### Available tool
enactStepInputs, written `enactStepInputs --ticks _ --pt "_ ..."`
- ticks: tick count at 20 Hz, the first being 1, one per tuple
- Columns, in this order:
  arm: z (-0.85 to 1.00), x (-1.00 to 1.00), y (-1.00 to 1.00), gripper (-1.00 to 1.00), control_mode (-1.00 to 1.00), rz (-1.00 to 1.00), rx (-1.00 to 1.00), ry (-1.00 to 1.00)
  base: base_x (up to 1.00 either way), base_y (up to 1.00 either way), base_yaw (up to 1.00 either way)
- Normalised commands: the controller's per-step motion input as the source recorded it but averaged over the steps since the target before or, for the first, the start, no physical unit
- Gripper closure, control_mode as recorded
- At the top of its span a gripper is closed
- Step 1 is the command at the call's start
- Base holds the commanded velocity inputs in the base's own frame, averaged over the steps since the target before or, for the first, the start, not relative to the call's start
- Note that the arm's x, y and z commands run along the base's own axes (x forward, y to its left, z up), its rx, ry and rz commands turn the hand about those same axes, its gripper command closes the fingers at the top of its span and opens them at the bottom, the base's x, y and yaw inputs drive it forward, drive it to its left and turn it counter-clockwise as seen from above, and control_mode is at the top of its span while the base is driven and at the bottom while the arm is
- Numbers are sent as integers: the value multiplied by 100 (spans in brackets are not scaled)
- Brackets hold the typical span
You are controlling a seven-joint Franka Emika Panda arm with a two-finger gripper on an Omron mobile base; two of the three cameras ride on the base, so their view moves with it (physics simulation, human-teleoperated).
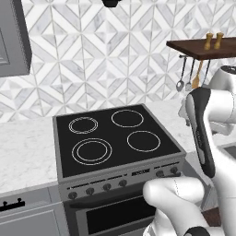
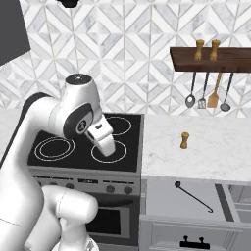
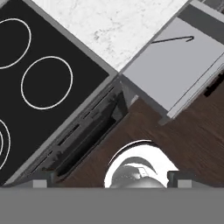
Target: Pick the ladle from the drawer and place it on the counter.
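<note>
The drawer (image 2: 166, 201) is pulled out below the counter (image 2: 215, 147), right of the stove, with its pale grey inside showing. On that floor the dark ladle (image 2: 194, 196) lies diagonally, small scoop toward the back left; in the hand view the ladle (image 3: 173, 40) rests near one wall of the drawer (image 3: 188, 70). My gripper (image 2: 111, 155) hangs over the floor just past the stove's front right corner, left of the drawer and above it. In the hand view the gripper (image 3: 111, 179) is open, its fingertips (image 3: 41, 179) wide apart and holding nothing.
The black stove top (image 2: 83, 147) sits left of the drawer, its knob panel and oven door below. A small wooden shaker (image 2: 185, 140) stands on the counter behind the drawer. Spoons and a spatula hang under a dark shelf (image 2: 211, 59). A dark handle (image 2: 191, 242) marks the drawer front.
</note>
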Motion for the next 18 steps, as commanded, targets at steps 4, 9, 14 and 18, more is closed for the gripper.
enactStepInputs --ticks 4,9,14,18 --pt "-15 -44 -100 -100 -100 -55 9 0 0 0 0" --pt "-27 -64 -100 -100 -100 -46 7 0 0 0 0" --pt "-55 -59 -100 -100 -100 -33 11 6 0 0 0" --pt "-69 -24 -100 -100 -100 -28 15 12 0 0 0"
